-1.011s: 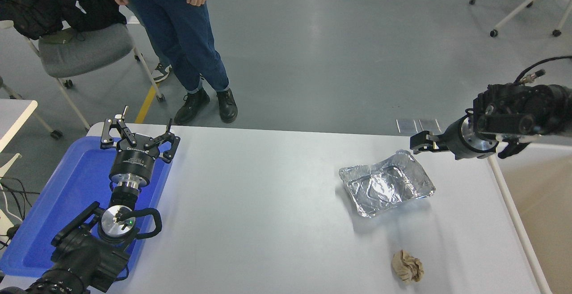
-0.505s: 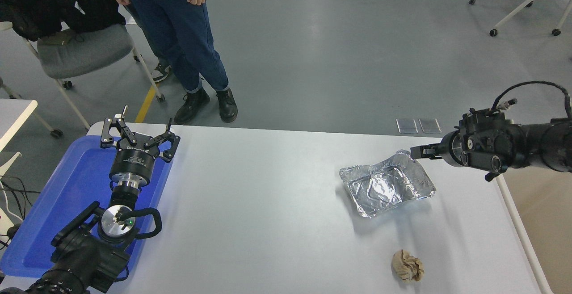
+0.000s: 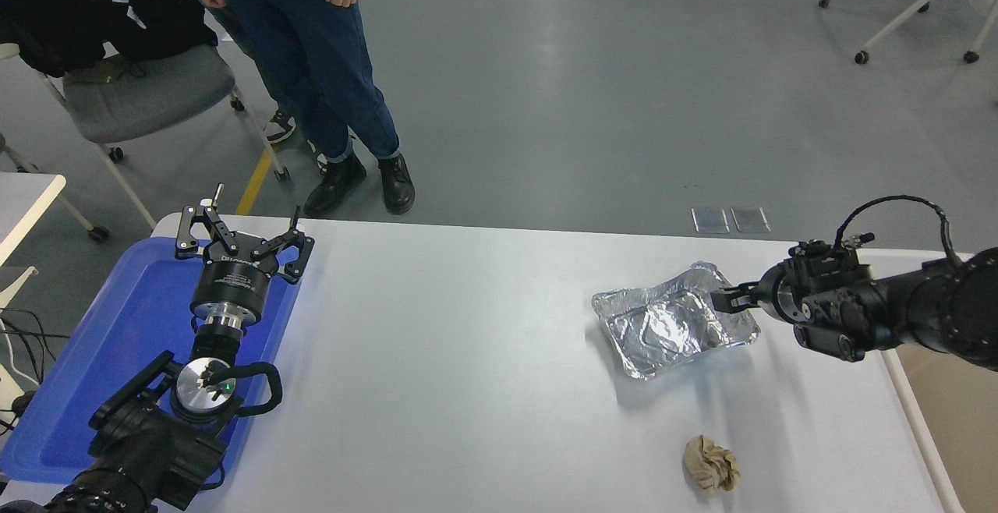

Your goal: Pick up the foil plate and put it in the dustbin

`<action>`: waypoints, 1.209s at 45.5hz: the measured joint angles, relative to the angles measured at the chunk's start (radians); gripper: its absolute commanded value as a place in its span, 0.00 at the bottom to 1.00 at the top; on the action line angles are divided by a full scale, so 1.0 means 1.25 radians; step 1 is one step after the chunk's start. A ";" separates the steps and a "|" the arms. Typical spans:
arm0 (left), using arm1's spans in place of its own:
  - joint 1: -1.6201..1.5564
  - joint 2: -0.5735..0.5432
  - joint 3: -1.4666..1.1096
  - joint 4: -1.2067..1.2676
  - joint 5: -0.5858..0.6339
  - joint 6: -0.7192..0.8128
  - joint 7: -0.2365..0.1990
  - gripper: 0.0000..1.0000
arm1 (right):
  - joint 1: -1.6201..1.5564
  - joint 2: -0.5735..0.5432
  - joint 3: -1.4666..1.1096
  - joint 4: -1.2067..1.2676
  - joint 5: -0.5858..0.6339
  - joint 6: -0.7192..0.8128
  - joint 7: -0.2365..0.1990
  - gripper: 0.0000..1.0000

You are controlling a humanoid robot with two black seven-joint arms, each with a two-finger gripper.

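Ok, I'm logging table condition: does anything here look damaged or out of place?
The foil plate is crinkled and dented, lying askew near the table's right side, with the right gripper at its right rim. A crumpled brown paper ball lies loose nearer the camera. Nothing looks spilled.

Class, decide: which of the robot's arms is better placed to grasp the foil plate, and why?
Right. The right claw is at the foil plate's right rim, while the left claw sits far off above the blue tray.

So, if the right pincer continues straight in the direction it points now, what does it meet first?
Most likely the foil plate: the right pincer points left, at its right rim. Its height above the rim is unclear.
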 measured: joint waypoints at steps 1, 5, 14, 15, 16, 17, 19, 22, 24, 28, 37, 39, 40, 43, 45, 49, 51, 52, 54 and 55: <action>0.000 0.000 0.000 0.000 0.000 0.000 0.000 1.00 | -0.006 0.002 0.006 -0.005 -0.001 -0.001 0.000 0.99; 0.000 0.000 0.000 0.000 0.000 0.000 0.000 1.00 | -0.022 0.006 0.031 -0.017 -0.002 -0.003 -0.001 0.99; 0.000 0.000 0.000 0.000 0.000 0.000 -0.001 1.00 | -0.048 0.011 0.087 -0.032 0.002 -0.008 -0.001 0.97; 0.000 0.000 0.000 0.000 0.000 0.000 -0.001 1.00 | -0.050 0.011 0.092 -0.034 0.002 -0.009 -0.001 0.97; 0.000 0.000 0.000 0.000 0.000 0.000 -0.001 1.00 | -0.054 0.011 0.100 -0.036 0.003 -0.010 -0.001 0.96; 0.000 0.000 0.000 0.000 0.000 0.000 -0.001 1.00 | -0.057 0.011 0.104 -0.038 0.003 -0.011 -0.002 0.95; 0.000 0.000 0.000 0.000 0.000 0.000 -0.001 1.00 | -0.060 0.012 0.110 -0.041 0.003 -0.012 -0.002 0.93; 0.000 0.000 0.000 0.000 0.000 0.000 -0.001 1.00 | -0.067 0.012 0.120 -0.049 0.004 -0.013 -0.002 0.91; 0.000 0.000 0.000 0.000 0.000 0.000 -0.001 1.00 | -0.072 0.012 0.125 -0.053 0.004 -0.014 -0.002 0.90; 0.000 0.000 0.000 0.000 0.000 0.000 -0.001 1.00 | -0.078 0.012 0.132 -0.061 0.004 -0.015 -0.002 0.87; 0.000 0.000 0.000 0.000 0.000 0.000 -0.001 1.00 | -0.103 0.014 0.135 -0.106 0.003 -0.017 -0.002 0.87; 0.000 0.000 0.000 0.000 0.000 0.000 -0.001 1.00 | -0.107 0.015 0.135 -0.114 0.003 -0.017 -0.002 0.87; 0.000 0.000 0.000 0.000 0.000 0.000 -0.001 1.00 | -0.109 0.015 0.135 -0.119 0.003 -0.017 -0.002 0.87; 0.000 0.000 0.000 0.000 -0.001 0.000 -0.001 1.00 | -0.114 0.016 0.136 -0.130 0.003 -0.017 -0.001 0.87; 0.000 0.000 0.000 0.000 -0.001 0.000 -0.001 1.00 | -0.117 0.016 0.136 -0.135 0.004 -0.017 -0.001 0.88; 0.000 0.000 0.000 0.000 -0.001 0.000 -0.001 1.00 | -0.120 0.017 0.137 -0.140 0.004 -0.017 -0.001 0.87; 0.000 0.000 0.000 0.000 -0.001 0.000 -0.001 1.00 | -0.123 0.017 0.139 -0.142 0.005 -0.017 -0.001 0.87; 0.000 0.000 0.000 0.000 -0.001 0.000 -0.001 1.00 | -0.123 0.018 0.139 -0.143 0.005 -0.017 -0.001 0.87; 0.000 0.000 0.000 0.000 -0.001 0.000 -0.001 1.00 | -0.126 0.018 0.140 -0.145 0.005 -0.017 -0.001 0.87; 0.000 0.000 0.000 0.000 -0.001 0.000 -0.001 1.00 | -0.127 0.019 0.140 -0.145 0.005 -0.017 -0.001 0.87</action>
